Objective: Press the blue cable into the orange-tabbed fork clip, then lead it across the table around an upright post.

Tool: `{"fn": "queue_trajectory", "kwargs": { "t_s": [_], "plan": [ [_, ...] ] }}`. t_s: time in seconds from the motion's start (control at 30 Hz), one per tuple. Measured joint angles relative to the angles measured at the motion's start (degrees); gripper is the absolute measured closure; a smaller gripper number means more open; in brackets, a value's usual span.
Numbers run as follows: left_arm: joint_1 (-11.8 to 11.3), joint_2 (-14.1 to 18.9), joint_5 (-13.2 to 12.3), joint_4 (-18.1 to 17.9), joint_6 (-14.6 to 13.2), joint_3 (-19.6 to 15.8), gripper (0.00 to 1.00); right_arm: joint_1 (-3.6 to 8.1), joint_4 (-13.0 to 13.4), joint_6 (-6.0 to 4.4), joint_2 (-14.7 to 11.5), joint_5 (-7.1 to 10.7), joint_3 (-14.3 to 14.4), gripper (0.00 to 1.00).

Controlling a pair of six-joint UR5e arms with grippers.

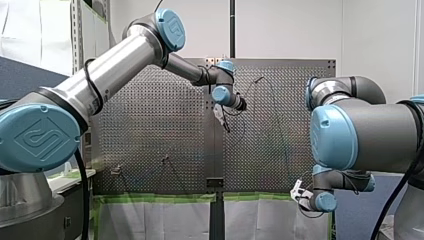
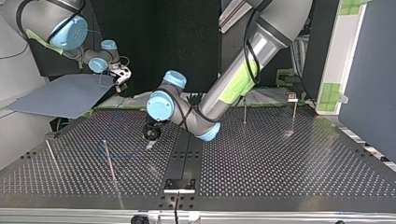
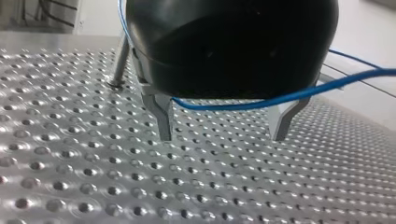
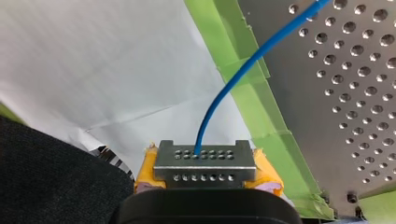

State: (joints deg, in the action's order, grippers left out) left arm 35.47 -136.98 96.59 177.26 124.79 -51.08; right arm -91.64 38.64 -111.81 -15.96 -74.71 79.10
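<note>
The blue cable (image 3: 243, 103) runs crosswise just under my left gripper's black body, level with the roots of its metal fingers (image 3: 163, 122). My left gripper (image 3: 223, 128) stands open, tips just above the perforated table (image 3: 93, 186), gripping nothing. In the top view it (image 2: 150, 139) hangs near the table's middle. An upright post (image 3: 120, 60) stands beside it. My right gripper (image 4: 205, 158), with yellow pads, is shut on the cable's end (image 4: 219, 100) off the table's taped edge; in the front view it (image 1: 298, 191) is low at the right. A small clip on a stand (image 2: 292, 97) is at the top view's right.
Thin upright posts (image 2: 108, 158) (image 2: 51, 156) (image 2: 244, 112) stand on the table. Green tape (image 4: 261, 116) lines the table's edge over white sheeting. A black rail (image 2: 180, 158) runs down the table's middle. A grey board (image 2: 65, 95) lies at the top view's left.
</note>
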Motion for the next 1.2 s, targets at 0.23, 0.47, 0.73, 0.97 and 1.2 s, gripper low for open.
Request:
{"fn": "queue_trajectory", "kwargs": {
  "t_s": [0.23,0.47,0.73,0.97,1.2],
  "plan": [
    [0.4,0.0,0.1,3.8,-0.2,0.0,0.00,0.08,-0.5,0.44,0.0,0.22,0.0,1.00],
    [1.2,-0.1,3.3,8.0,-1.4,-0.4,0.00,0.07,-0.5,0.51,0.0,0.44,0.1,1.00],
    [1.7,-0.3,4.9,12.8,-1.1,-4.2,0.00,-0.07,-0.5,0.52,0.0,0.46,0.0,1.00],
    [1.7,-0.6,4.7,15.4,-1.0,-6.3,0.00,-0.23,-0.5,0.52,0.0,0.51,0.0,1.00],
    [2.0,-0.9,5.8,16.3,-1.2,-6.4,0.00,-0.20,-0.5,0.47,0.0,0.53,0.0,1.00]
  ]
}}
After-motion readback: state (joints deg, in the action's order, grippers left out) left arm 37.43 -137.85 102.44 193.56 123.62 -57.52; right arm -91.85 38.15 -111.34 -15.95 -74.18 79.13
